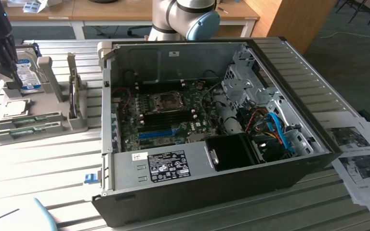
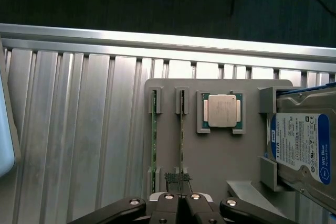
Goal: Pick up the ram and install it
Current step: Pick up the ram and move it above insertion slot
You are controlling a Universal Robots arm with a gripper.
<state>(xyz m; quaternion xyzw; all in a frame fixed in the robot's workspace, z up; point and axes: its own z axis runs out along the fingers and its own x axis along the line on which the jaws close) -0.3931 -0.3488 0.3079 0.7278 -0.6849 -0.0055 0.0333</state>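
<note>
A ribbed aluminium surface (image 2: 79, 129) carries a grey fixture plate (image 2: 220, 166) and, to the exterior view's right of it, an open computer case (image 1: 172, 192) lying with its motherboard (image 1: 165, 120) exposed; a bright blue slot (image 1: 156, 133) shows on that board, and printed papers (image 1: 365, 159) lie beyond the case at the exterior view's right; the ram (image 2: 181, 129) stands on edge in slotted holders on the plate, between a second green strip (image 2: 154, 129) and a square processor (image 2: 223, 110); a hard drive (image 2: 300, 148) with a blue label stands upright at the plate's far end; the gripper (image 2: 178, 181) hangs over the plate with its dark ribbed fingertips (image 2: 171, 178) brought together in the air well above the ram; they do not yet pinch the strip itself; the arm (image 1: 185, 19) rises behind the case.
</note>
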